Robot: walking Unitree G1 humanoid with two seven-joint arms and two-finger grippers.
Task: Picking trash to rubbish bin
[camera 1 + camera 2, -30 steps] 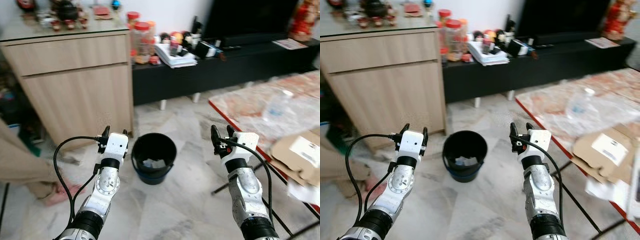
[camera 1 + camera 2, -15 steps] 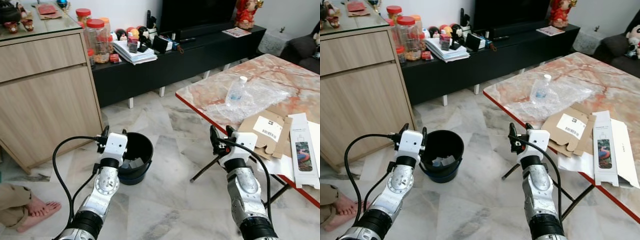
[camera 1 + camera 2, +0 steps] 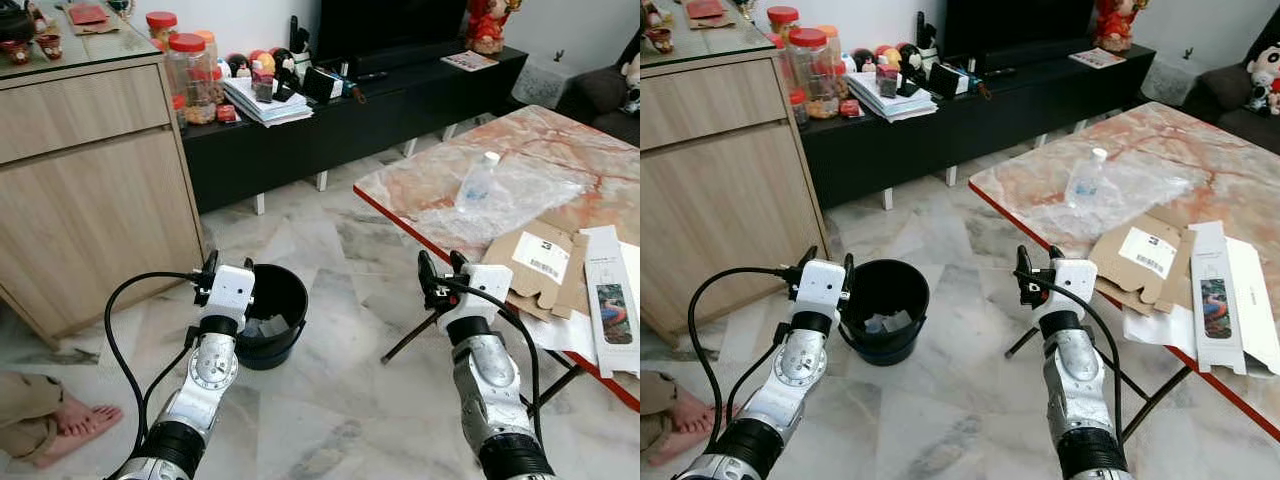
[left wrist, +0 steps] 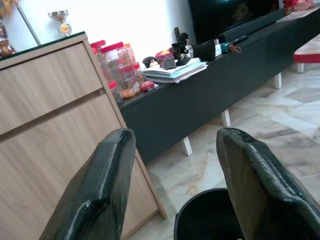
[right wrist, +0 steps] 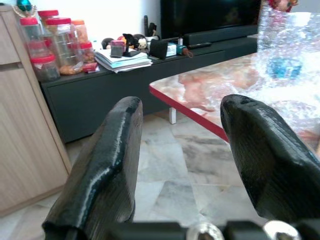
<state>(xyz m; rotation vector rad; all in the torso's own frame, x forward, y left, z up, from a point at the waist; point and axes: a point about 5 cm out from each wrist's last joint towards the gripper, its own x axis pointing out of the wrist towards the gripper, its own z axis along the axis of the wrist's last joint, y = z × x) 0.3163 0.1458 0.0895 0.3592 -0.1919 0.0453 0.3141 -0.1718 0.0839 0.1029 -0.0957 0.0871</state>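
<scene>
A black rubbish bin (image 3: pixel 290 292) stands on the marble floor with some trash in its bottom. My left gripper (image 3: pixel 230 262) is open and empty, held just in front of the bin's near left rim; the left wrist view looks past its fingers (image 4: pixel 107 175) at the bin (image 4: pixel 210 215). My right gripper (image 3: pixel 440 262) is open and empty, over the floor short of the table's corner. On the red-edged marble table (image 3: pixel 420 190) lie a clear plastic bottle (image 3: pixel 478 182) on crumpled plastic film, a flattened cardboard box (image 3: pixel 535 262) and a long white carton (image 3: pixel 608 300).
A wooden cabinet (image 3: pixel 90 180) stands at the left, with a black TV bench (image 3: pixel 350 130) full of jars and papers behind the bin. A person's bare foot (image 3: pixel 65 420) rests on the floor at the lower left. A black table leg (image 3: pixel 405 338) slants beside my right arm.
The camera has swung to the right over the last second, bringing the table and its litter into view. Both arms keep the same raised pose with fingers open.
</scene>
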